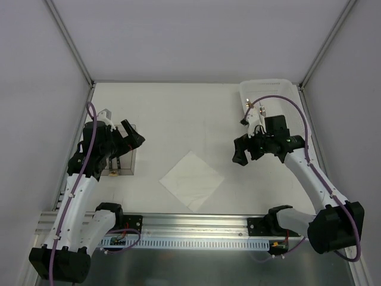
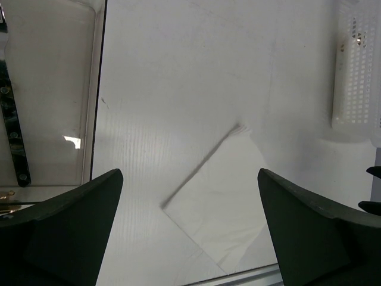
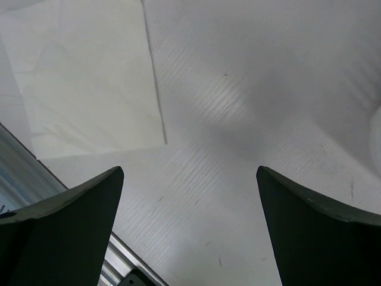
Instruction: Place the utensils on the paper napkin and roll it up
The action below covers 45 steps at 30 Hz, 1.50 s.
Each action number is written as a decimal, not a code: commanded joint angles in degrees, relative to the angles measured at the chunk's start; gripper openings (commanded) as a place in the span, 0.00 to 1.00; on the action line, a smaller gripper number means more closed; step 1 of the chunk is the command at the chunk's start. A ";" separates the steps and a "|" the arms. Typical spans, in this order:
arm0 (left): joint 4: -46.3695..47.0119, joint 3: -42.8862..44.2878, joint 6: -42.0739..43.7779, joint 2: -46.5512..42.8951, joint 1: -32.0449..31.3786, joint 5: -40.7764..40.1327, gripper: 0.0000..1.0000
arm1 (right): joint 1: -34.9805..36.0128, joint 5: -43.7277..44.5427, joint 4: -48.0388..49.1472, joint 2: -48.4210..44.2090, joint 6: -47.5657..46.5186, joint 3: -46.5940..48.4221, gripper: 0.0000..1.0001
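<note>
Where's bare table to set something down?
Widest bare patch: far middle of the table, between the clear box and the basket, beyond the napkin. Crowded: left edge by the box, far-right corner around the basket and right tool.

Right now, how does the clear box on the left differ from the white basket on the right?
The clear box has smooth see-through walls; the white basket is opaque with lattice sides. The box sits on the left at mid-depth; the basket is in the far right corner. Both are rectangular containers standing apart from the napkin.
</note>
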 commanded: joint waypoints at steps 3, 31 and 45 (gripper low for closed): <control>-0.23 4.03 -1.26 1.31 -0.10 2.34 0.99 | 9.24 2.66 1.36 1.56 -0.70 1.52 0.99; -3.58 2.99 -14.02 -3.26 0.95 -8.56 0.99 | 42.66 35.97 10.17 30.21 39.46 10.91 0.72; -4.72 2.20 -13.75 -2.82 1.39 -10.06 0.99 | 41.96 32.19 8.66 43.93 46.15 18.22 0.72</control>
